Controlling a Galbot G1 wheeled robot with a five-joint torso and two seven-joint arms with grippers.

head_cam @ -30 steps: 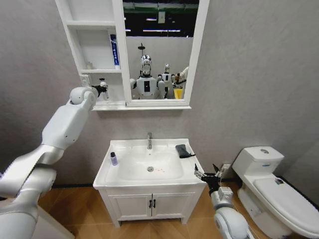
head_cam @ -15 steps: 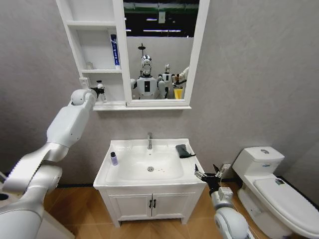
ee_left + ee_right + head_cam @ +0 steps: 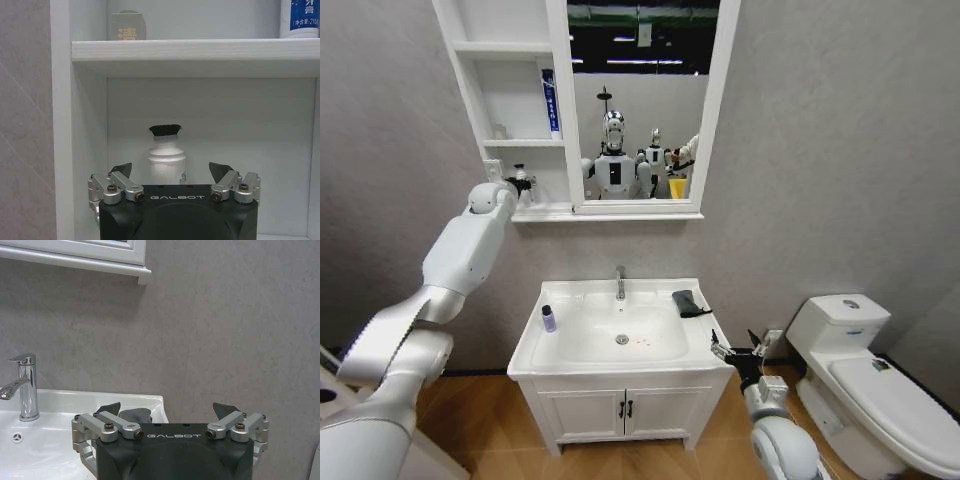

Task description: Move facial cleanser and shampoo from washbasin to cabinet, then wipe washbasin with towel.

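A white bottle with a black cap (image 3: 166, 159) stands in the lowest niche of the cabinet (image 3: 505, 90); it also shows as the white bottle (image 3: 521, 180) in the head view. My left gripper (image 3: 170, 171) is open just in front of it, one finger to each side, not touching. A small purple bottle (image 3: 548, 319) stands on the left rim of the washbasin (image 3: 620, 335). I cannot tell which bottle is the facial cleanser and which the shampoo. The dark towel (image 3: 688, 302) lies at the back right of the washbasin rim. My right gripper (image 3: 735, 352) hangs open off the washbasin's front right corner.
A blue-and-white tube (image 3: 550, 100) and a small pale container (image 3: 498, 131) stand in the middle niche. The mirror panel (image 3: 640, 100) is to the right of the niches. A chrome tap (image 3: 619, 283) rises behind the bowl. A white toilet (image 3: 870, 380) stands at the right.
My left arm has shifted slightly to the right while its gripper stays at the lowest niche. The white bottle stays in the niche. The right arm has not moved.
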